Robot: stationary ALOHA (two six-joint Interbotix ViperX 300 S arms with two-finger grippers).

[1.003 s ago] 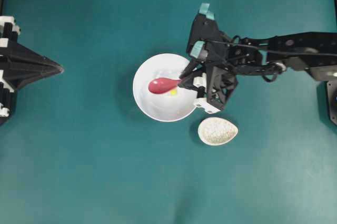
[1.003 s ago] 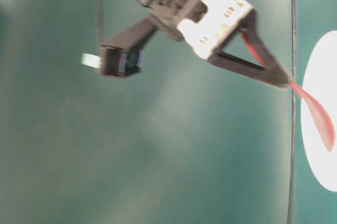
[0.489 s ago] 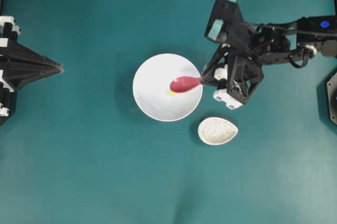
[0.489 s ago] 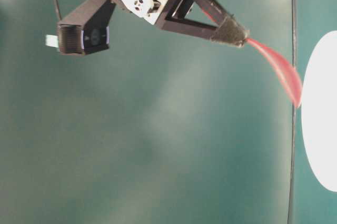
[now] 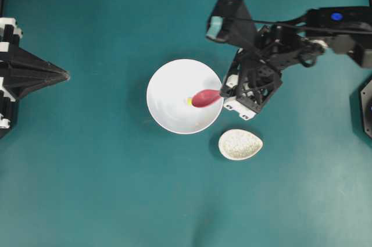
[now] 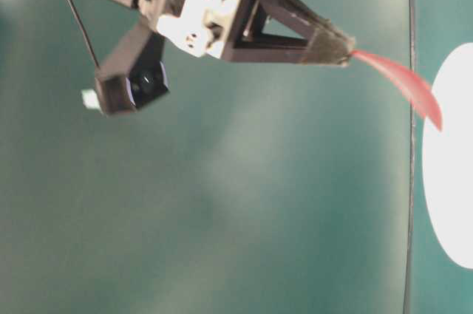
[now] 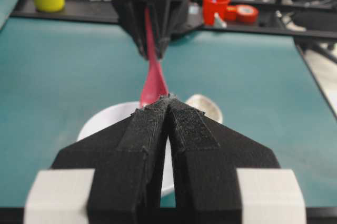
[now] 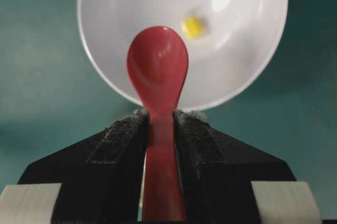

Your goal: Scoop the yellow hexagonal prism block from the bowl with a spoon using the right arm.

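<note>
We are clamping the right hand (image 8: 158,124) on the spoon (image 8: 158,71) handle, holding its empty scoop over the bowl (image 8: 247,71) beside the yellow block (image 8: 192,26), ready to dip under it.

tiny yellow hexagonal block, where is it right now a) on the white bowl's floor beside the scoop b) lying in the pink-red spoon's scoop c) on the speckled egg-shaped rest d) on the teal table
a: the right wrist view shows the tiny yellow hexagonal block on the floor of the large glossy white bowl, beside the empty scoop of the pink-red glossy spoon.
</note>
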